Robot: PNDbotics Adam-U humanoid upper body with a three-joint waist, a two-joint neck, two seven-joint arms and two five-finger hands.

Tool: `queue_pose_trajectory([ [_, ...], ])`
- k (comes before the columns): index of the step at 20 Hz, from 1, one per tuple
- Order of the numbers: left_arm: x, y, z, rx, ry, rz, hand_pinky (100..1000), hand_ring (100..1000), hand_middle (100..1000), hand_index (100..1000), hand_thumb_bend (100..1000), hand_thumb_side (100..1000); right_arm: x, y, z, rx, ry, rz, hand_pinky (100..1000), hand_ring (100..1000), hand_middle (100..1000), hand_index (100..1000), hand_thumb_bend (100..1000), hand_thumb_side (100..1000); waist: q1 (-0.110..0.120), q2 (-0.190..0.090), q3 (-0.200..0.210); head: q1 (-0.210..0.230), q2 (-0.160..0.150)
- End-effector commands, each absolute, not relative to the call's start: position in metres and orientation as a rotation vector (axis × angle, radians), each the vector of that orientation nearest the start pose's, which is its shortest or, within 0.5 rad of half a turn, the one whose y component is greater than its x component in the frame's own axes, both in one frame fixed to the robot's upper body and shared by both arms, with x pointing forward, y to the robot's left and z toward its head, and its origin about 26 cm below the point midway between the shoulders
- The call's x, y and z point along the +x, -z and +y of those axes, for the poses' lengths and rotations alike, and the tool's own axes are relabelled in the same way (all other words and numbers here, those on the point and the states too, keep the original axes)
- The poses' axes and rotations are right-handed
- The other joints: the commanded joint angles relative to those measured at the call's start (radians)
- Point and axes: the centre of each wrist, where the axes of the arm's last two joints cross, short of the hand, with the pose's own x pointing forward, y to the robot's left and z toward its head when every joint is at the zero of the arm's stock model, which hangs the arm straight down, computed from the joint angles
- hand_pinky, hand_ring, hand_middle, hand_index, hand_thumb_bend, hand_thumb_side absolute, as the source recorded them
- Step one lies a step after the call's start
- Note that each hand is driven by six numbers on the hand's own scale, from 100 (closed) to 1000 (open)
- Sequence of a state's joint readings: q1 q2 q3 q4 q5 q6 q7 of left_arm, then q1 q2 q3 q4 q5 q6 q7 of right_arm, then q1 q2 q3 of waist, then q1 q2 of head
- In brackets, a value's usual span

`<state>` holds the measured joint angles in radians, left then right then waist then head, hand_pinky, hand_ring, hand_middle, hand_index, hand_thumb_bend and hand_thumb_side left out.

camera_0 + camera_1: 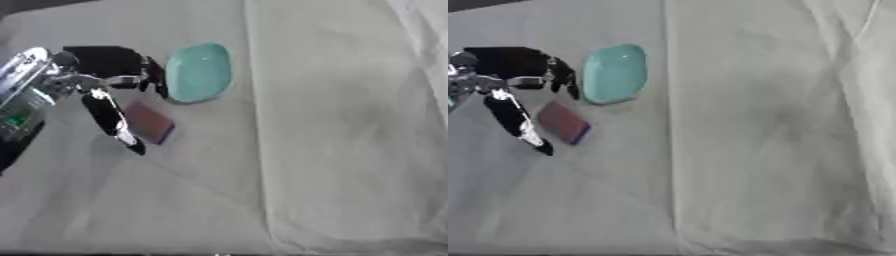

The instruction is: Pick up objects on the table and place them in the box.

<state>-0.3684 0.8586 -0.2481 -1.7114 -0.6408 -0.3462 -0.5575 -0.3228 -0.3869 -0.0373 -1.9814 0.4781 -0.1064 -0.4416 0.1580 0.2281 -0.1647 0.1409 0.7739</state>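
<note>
I'm reaching with my left hand (109, 82), fingers spread and holding nothing, over the reddish block (149, 121) beside the teal dish (199, 72) left of the table's (350, 150) middle; next I judge I close on the block.

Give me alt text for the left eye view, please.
The robot's left hand, fingers spread, reaches between a teal oval object and a small reddish-brown flat block on a wrinkled pale cloth.
</note>
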Motion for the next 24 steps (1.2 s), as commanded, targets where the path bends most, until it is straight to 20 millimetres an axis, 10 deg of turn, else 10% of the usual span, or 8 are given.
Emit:
queue_pose_trajectory([
  [1, 0.333, -0.190, 0.332, 0.699, 2.015, -1.348, 435, 554, 615, 719, 767, 526, 0.301, -0.221, -0.277, 1.292, 0.237, 3.316, 403, 496, 588, 685, 100, 560, -0.004, -0.017, -0.002, 0.000, -0.004],
  [24, 0.338, -0.186, 0.341, 0.711, 2.108, -1.276, 443, 545, 607, 708, 784, 521, 0.301, -0.222, -0.276, 1.268, 0.244, 3.323, 403, 495, 587, 683, 100, 560, -0.004, -0.014, -0.008, -0.002, -0.004],
])
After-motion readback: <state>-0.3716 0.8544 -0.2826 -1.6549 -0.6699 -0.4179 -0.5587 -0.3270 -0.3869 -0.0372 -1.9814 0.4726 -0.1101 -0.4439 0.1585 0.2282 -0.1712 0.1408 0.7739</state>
